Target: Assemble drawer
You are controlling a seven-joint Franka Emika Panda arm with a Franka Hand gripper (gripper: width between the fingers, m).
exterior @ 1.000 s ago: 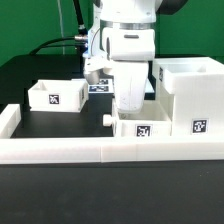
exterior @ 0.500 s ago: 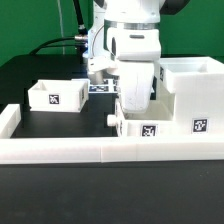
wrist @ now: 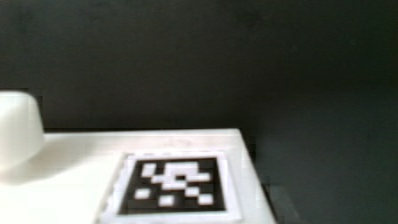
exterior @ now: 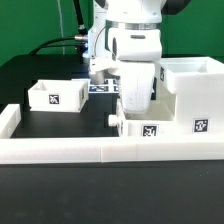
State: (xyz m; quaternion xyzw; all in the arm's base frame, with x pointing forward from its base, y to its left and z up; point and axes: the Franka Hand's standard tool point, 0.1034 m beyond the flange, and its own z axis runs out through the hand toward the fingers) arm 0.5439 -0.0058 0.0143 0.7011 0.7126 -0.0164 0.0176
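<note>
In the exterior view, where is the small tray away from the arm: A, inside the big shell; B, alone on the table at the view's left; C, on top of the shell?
B: the small tray stands alone at the exterior view's left, apart from the big shell.

We see the shell (exterior: 190, 85) crowding the gripper (exterior: 132, 108) on the exterior view's right, border bar (exterior: 80, 150) close on its camera side; open table (exterior: 90, 118) toward the tray (exterior: 55, 96).
</note>
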